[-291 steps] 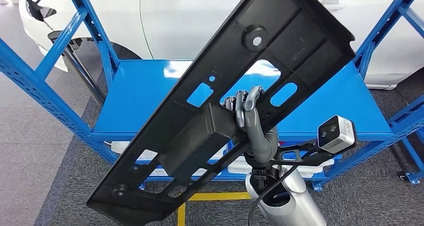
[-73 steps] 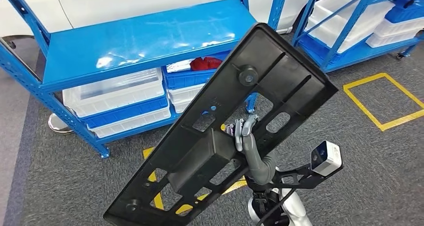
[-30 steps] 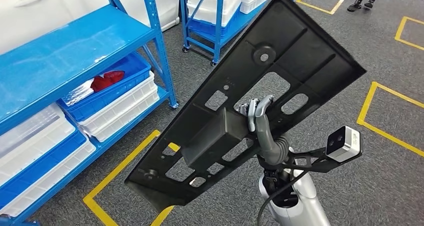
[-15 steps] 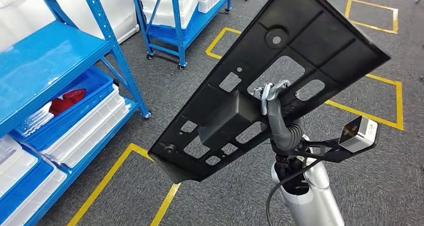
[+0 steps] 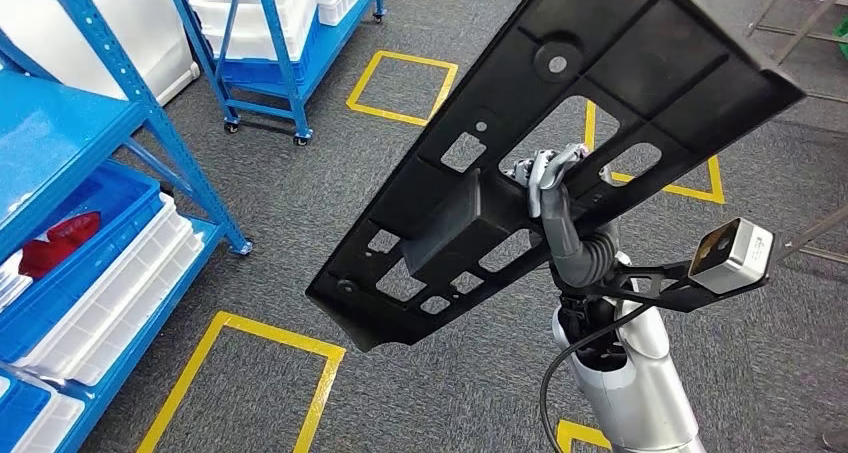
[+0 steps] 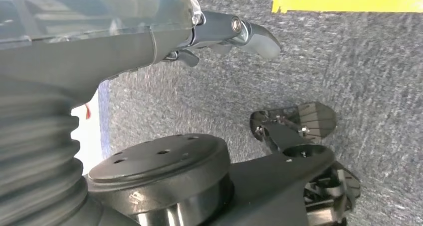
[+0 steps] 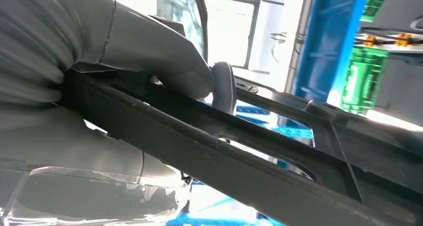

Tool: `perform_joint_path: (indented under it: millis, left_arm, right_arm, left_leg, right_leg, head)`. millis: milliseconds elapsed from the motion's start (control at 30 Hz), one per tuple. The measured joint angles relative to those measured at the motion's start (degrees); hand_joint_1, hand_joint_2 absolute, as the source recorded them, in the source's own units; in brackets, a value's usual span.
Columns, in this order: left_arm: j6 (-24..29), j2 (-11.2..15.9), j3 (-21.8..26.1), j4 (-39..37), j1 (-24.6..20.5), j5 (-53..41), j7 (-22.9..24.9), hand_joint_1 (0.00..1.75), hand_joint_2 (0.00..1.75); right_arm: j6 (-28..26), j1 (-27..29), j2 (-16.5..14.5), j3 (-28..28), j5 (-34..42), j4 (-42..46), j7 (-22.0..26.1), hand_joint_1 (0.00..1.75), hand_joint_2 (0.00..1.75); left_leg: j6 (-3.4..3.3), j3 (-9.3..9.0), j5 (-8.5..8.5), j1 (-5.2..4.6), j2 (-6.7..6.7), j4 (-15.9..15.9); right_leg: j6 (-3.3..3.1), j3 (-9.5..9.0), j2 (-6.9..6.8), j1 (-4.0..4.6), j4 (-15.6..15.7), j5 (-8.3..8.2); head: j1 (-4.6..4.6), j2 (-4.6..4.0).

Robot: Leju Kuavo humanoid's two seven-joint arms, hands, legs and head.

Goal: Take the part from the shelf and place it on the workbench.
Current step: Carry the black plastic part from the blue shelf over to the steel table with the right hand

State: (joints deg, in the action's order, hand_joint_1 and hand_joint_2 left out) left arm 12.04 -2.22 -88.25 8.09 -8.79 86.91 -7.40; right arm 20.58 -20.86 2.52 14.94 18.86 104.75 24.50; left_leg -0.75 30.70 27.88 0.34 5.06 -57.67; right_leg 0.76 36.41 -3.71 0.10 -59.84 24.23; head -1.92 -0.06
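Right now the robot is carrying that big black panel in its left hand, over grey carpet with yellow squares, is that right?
Not quite: the head view shows the right hand gripping the black panel, not the left. The left hand hangs over the floor, holding nothing. The grey carpet with yellow squares is right.

Right arm: silver, rising from 6 o'clock in the head view, forearm reaching up toward 12 o'clock. Right hand (image 5: 548, 181): gripping a rib of the black part (image 5: 560, 123), thumb (image 7: 149, 51) pressing one face and fingers hooking through an opening. Left hand (image 6: 100, 51): hanging above the floor, holding nothing, one finger (image 6: 244, 32) extending outward.
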Motion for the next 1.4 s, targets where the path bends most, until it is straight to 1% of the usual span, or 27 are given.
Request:
perform_joint_path:
  millis: [33,100,133,200,233,300,333,400,467,533,600,633,700,767,833,867,933,967,1033,1067,1133,1200,1267,1300,1333,1367,1400]
  left_arm:
    - [0.04,0.01,-0.01,0.00,0.01,0.02,-0.01,0.00,1.75]
    - [0.10,0.04,-0.01,0.00,-0.02,0.04,-0.02,0.00,1.75]
    - [0.11,0.07,-0.01,0.00,-0.09,0.03,-0.02,0.00,1.75]
    - [0.11,0.12,-0.02,0.00,-0.19,0.02,-0.05,0.00,1.75]
    - [0.11,0.17,-0.04,0.00,-0.13,0.02,-0.07,0.00,1.75]
    - [0.11,0.26,-0.07,0.00,0.23,0.01,-0.06,0.00,1.75]
    - [0.11,0.31,-0.08,0.00,0.39,0.01,-0.05,0.00,1.75]
    - [0.11,0.34,-0.11,0.00,0.49,-0.07,-0.01,0.00,1.75]
    - [0.11,0.34,-0.17,0.00,0.47,-0.19,0.06,0.00,1.75]
    - [0.11,0.34,-0.25,0.00,0.57,-0.32,0.22,0.00,1.75]
    - [0.11,0.34,-0.34,0.00,0.60,-0.48,0.48,0.00,1.75]
    - [0.11,0.32,-0.38,-0.01,0.55,-0.56,0.64,0.00,1.75]
    - [0.12,0.27,-0.46,-0.02,0.44,-0.67,0.83,0.00,1.75]
    - [0.13,0.27,-0.51,-0.02,0.62,-0.76,0.88,0.00,1.75]
    - [0.13,0.29,-0.53,-0.02,0.86,-0.82,0.88,0.00,1.75]
    - [0.13,0.30,-0.53,-0.02,0.88,-0.82,0.86,0.00,1.75]
    - [0.13,0.30,-0.53,-0.02,0.76,-0.84,0.78,0.00,1.75]
    - [0.14,0.30,-0.53,-0.02,0.69,-0.85,0.73,0.00,1.75]
    - [0.15,0.30,-0.53,-0.02,0.56,-0.85,0.61,0.00,1.75]
    - [0.16,0.30,-0.53,-0.02,0.51,-0.85,0.57,0.00,1.75]
    - [0.18,0.30,-0.53,-0.02,0.28,-0.87,0.50,0.00,1.75]
    - [0.17,0.30,-0.53,-0.02,0.03,-0.96,0.39,0.00,1.75]
    - [0.15,0.30,-0.54,-0.02,0.05,-1.06,0.32,0.00,1.75]
    - [0.14,0.30,-0.55,-0.01,0.15,-1.11,0.32,0.00,1.75]
    - [0.13,0.29,-0.55,-0.01,0.24,-1.17,0.32,0.00,1.75]
    - [0.13,0.29,-0.55,-0.01,0.27,-1.28,0.33,0.00,1.75]
    - [0.12,0.29,-0.55,-0.02,0.26,-1.40,0.33,0.00,1.75]
  right_arm:
    - [0.07,-0.34,0.07,0.00,0.05,-0.08,0.15,1.75,1.75]
    - [0.13,-0.65,0.25,-0.01,0.13,-0.23,0.35,1.75,1.75]
    - [0.14,-0.74,0.36,-0.02,0.14,-0.29,0.39,1.75,1.75]
    - [0.11,-1.23,0.47,-0.03,0.12,-0.39,0.41,1.75,1.75]
    - [0.11,-1.49,0.49,-0.02,0.11,-0.44,0.42,1.75,1.75]
    - [0.09,-1.77,0.51,-0.01,0.05,-0.58,0.32,1.75,1.75]
    - [0.09,-1.79,0.53,-0.01,-0.03,-0.67,0.27,1.75,1.75]
    - [0.08,-1.84,0.59,-0.01,-0.20,-0.81,0.17,1.75,1.75]
    - [0.09,-1.99,0.69,-0.01,-0.26,-0.82,0.18,1.75,1.75]
    - [0.07,-2.15,0.84,0.01,-0.31,-0.83,0.19,1.75,1.75]
    - [-0.16,-2.21,1.08,0.03,-0.39,-0.83,0.19,1.75,1.75]
    - [-0.43,-2.19,1.28,0.02,-0.44,-0.80,0.19,1.75,1.75]
    - [-1.01,-2.38,1.73,-0.03,-0.58,-0.72,0.19,1.75,1.75]
    - [-1.54,-2.53,2.13,-0.05,-0.80,-0.63,0.20,1.75,1.75]
    - [-1.96,-2.41,2.47,-0.05,-1.17,-0.61,0.20,1.75,1.75]
    - [-2.10,-2.34,2.65,-0.06,-1.40,-0.60,0.20,1.75,1.75]
    - [-2.26,-2.30,3.05,-0.11,-1.94,-0.44,0.20,1.75,1.75]
    - [-2.34,-2.36,3.26,-0.20,-2.20,-0.31,0.21,1.75,1.75]
    - [-2.55,-2.46,3.56,-0.38,-2.56,-0.08,0.26,1.75,1.75]
    - [-2.66,-2.49,3.70,-0.50,-2.64,-0.01,0.28,1.75,1.75]
    - [-2.86,-2.45,4.03,-0.81,-2.75,0.15,0.30,1.75,1.75]
    - [-2.98,-2.59,4.34,-1.10,-2.95,0.41,0.26,1.75,1.75]
    - [-3.04,-2.73,4.45,-1.21,-3.23,0.57,0.22,1.75,1.75]
    - [-3.06,-2.70,4.46,-1.22,-3.34,0.57,0.20,1.75,1.75]
    - [-3.07,-2.60,4.49,-1.25,-3.43,0.57,0.19,1.75,1.75]
    - [-3.08,-2.53,4.55,-1.28,-3.48,0.57,0.18,1.75,1.75]
    - [-3.09,-2.46,4.61,-1.34,-3.49,0.59,0.18,1.75,1.75]
  left_leg:
    - [0.27,-0.12,0.18,-0.15,0.61,0.02]
    - [0.81,-0.42,0.44,-0.33,1.89,0.22]
    - [1.11,-0.53,0.78,-0.25,1.54,0.04]
    - [1.53,0.61,2.91,-0.06,-1.19,-3.08]
    - [1.66,2.13,4.64,0.12,-3.02,-6.40]
    - [1.87,5.90,7.51,0.20,-4.40,-13.70]
    - [1.96,7.11,7.66,0.22,-4.53,-15.62]
    - [2.02,6.45,4.52,0.35,-4.82,-12.94]
    - [1.86,3.36,0.52,0.62,-6.97,-5.52]
    - [1.52,1.59,-0.55,0.80,-9.20,-1.45]
    - [0.94,1.34,-0.45,0.65,-8.94,-0.96]
    - [0.55,1.20,-0.64,0.64,-8.25,-0.68]
    - [-0.22,0.82,-0.98,0.76,-6.78,-0.03]
    - [-0.66,0.64,-0.95,0.61,-5.14,0.19]
    - [-0.80,0.59,-0.76,0.45,-3.43,0.17]
    - [-0.76,0.52,-0.64,0.42,-2.60,0.16]
    - [-0.50,0.13,-0.28,0.39,-1.15,0.15]
    - [-0.23,-0.12,-0.03,0.27,-0.52,0.13]
    - [0.38,-0.54,0.49,-0.04,0.62,0.11]
    - [0.68,-0.71,0.69,-0.19,1.22,0.16]
    - [1.23,-1.11,1.12,-0.13,2.22,0.22]
    - [1.66,-0.54,2.80,0.14,0.34,-1.95]
    - [1.83,2.49,6.18,0.34,-2.99,-8.55]
    - [1.90,4.58,7.65,0.35,-3.86,-12.49]
    - [1.93,6.29,8.24,0.35,-4.29,-15.32]
    - [1.90,7.15,7.67,0.34,-4.49,-16.20]
    - [1.81,6.98,5.98,0.35,-4.70,-14.86]
  right_leg:
    - [-0.40,-0.53,-0.46,0.33,1.26,-0.04]
    - [-1.04,-0.50,0.76,0.45,1.57,-0.02]
    - [-1.32,-0.63,1.46,0.31,1.86,-0.14]
    - [-1.96,-1.00,2.79,-0.12,2.42,-0.40]
    - [-2.17,-1.06,3.46,-0.21,2.51,-0.42]
    - [-2.46,-1.07,4.95,-0.19,2.45,-0.35]
    - [-2.48,-1.07,5.80,-0.17,2.37,-0.31]
    - [-2.31,-1.10,7.60,-0.22,2.02,-0.18]
    - [-1.86,-1.01,9.22,-0.28,1.43,0.11]
    - [-1.22,-0.52,10.53,-0.45,0.95,0.14]
    - [-0.39,-0.04,11.81,-0.70,1.05,-0.21]
    - [-0.05,0.10,11.85,-0.78,1.03,-0.24]
    - [0.47,1.38,9.22,-0.55,-1.46,1.20]
    - [0.82,4.91,5.50,-0.53,-8.36,4.46]
    - [1.11,8.13,4.27,-0.83,-14.31,6.19]
    - [1.17,8.30,4.02,-0.96,-14.48,5.57]
    - [1.04,5.22,2.85,-1.01,-8.63,2.11]
    - [0.81,3.02,1.42,-0.70,-4.53,0.72]
    - [0.05,0.36,-0.44,-0.08,0.62,-0.49]
    - [-0.32,0.18,-0.48,0.21,1.20,-0.26]
    - [-1.01,0.18,1.09,0.16,1.48,-0.37]
    - [-1.76,-0.19,2.52,-0.11,1.96,-0.51]
    - [-2.27,-0.45,3.89,-0.26,2.16,-0.53]
    - [-2.40,-0.46,4.69,-0.21,2.14,-0.51]
    - [-2.43,-0.49,5.59,-0.17,2.10,-0.49]
    - [-2.43,-0.52,6.53,-0.12,2.03,-0.47]
    - [-2.39,-0.58,7.46,-0.10,1.93,-0.43]
  head:
    - [0.00,-0.01]
    - [-0.01,0.00]
    - [-0.01,0.01]
    - [-0.02,0.01]
    - [-0.02,0.01]
    - [-0.02,0.01]
    - [-0.02,0.01]
    - [-0.02,0.01]
    - [-0.02,-0.01]
    - [-0.02,0.00]
    - [-0.02,0.01]
    - [-0.02,0.01]
    - [-0.01,0.00]
    - [0.01,0.01]
    - [0.00,0.01]
    - [0.00,0.01]
    - [0.00,0.00]
    - [0.01,0.00]
    - [0.00,0.01]
    - [0.00,0.01]
    - [-0.01,0.01]
    - [-0.01,0.00]
    - [-0.01,0.00]
    - [-0.01,0.01]
    - [-0.01,0.01]
    - [-0.01,0.01]
    - [-0.02,0.01]
